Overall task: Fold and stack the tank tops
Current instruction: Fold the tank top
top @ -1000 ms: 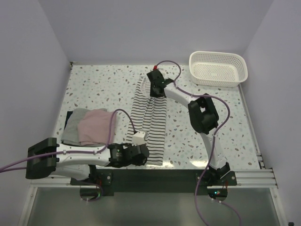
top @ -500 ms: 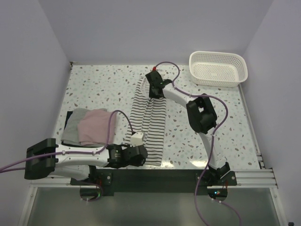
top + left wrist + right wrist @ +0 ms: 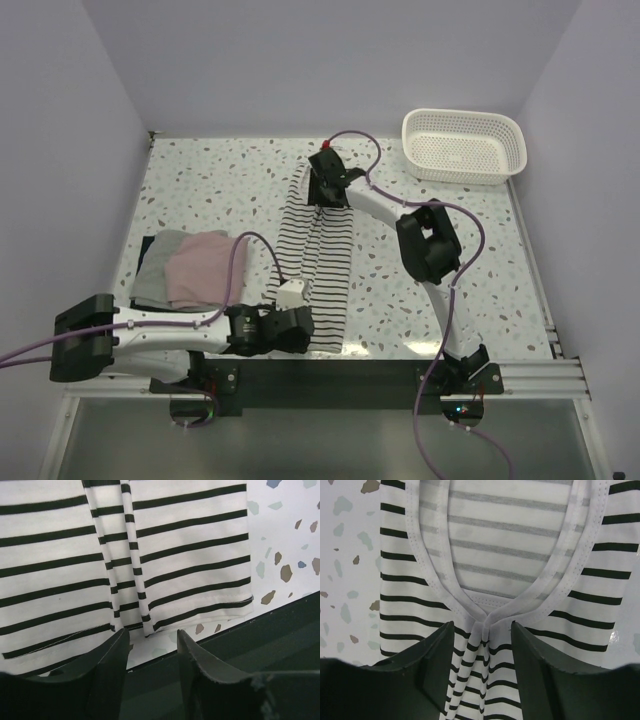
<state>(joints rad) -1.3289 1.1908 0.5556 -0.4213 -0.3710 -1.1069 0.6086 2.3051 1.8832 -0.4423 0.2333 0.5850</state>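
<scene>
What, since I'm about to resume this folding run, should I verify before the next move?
1. The left gripper is open, holding nothing: ok.
2. The right gripper is open above the neckline: ok.
3. The striped tank top lies flat in a long narrow strip: ok.
4. Its near hem is on the table, not over the edge: ok.
5. The pink tank top sits folded on the dark tank top, left of the strip: ok.
6. Neckline cloth is free of the right gripper: cannot tell.
</scene>
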